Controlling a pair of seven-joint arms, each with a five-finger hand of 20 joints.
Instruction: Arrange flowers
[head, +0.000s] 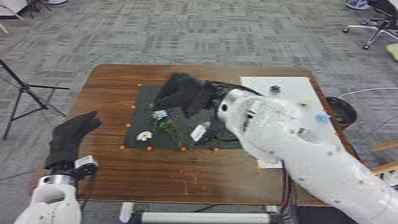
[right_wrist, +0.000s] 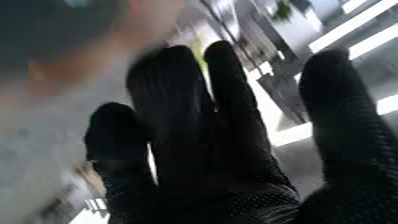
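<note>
I hold my right hand (head: 180, 93) over the far part of the dark mat (head: 133, 142) on the table (head: 178, 180), fingers straight, thumb standing apart from them. The blue flower (head: 160, 114) lies on the mat just beside my hand in the head view; the white flower (head: 144, 136) lies nearer me, by the mat's left edge. My left hand (head: 71, 134), fingers relaxed, is left of the mat.

A white flower (head: 144, 135) lies on a dark mat (head: 142, 102), near a pale blue bloom (head: 160, 114) and thin green stems (head: 170, 126). Another light blue bloom (head: 322, 118) rests apart, on a white board (head: 291, 86).
</note>
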